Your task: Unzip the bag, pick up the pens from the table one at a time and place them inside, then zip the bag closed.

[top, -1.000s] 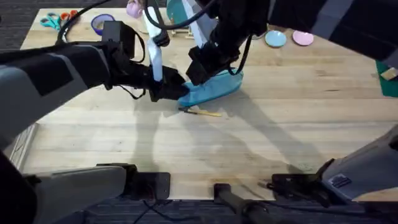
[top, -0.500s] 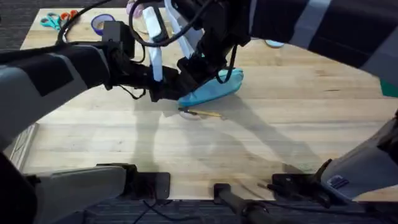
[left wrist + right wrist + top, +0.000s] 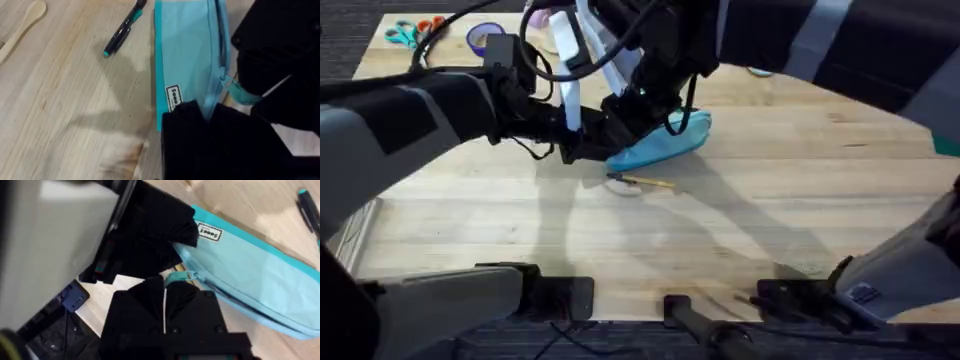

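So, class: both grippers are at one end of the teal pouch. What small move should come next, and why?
Probably the right gripper should let go of the zipper pull, as it is already drawn to that end. The zipper looks mostly open, and a black pen lies on the table beside the bag.

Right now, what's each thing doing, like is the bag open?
bag: unzipped along the part that shows
left hand: shut on the bag's end
right hand: shut on the zipper pull
black pen: on the table, outside the bag
yellow pen: on the table, outside the bag
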Tool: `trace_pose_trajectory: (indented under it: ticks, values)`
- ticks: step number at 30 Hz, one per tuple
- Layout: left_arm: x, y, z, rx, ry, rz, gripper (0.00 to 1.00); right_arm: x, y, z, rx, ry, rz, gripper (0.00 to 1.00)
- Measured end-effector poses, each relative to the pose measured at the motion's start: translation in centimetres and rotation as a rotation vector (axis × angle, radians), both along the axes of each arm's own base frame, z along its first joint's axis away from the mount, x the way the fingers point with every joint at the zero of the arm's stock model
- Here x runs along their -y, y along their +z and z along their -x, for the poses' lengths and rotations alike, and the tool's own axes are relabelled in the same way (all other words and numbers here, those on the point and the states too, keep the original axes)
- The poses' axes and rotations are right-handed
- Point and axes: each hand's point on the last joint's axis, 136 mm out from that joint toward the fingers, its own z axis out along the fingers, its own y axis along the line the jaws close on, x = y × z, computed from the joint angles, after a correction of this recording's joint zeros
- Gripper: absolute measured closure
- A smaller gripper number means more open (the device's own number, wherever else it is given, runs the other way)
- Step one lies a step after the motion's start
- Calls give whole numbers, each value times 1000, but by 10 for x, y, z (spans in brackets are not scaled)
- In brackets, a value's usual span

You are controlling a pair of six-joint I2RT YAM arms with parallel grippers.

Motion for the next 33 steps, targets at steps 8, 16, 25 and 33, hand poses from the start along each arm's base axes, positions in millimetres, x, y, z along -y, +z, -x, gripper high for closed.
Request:
trace_pose_trajectory:
  ticks: [8, 16, 25, 33]
  values:
    - [0, 0, 0, -1, -1, 3, 958, -2, 8, 2, 6, 28, -4, 971]
    - [1, 2, -1, 10, -4, 11, 958, -16, 25, 17, -36, 79, -84, 155]
    - [1, 2, -1, 8, -3, 9, 958, -1, 28, 15, -94, 53, -89, 5]
    - [1, 2, -1, 8, -3, 9, 958, 29, 25, -4, -130, -38, -62, 5]
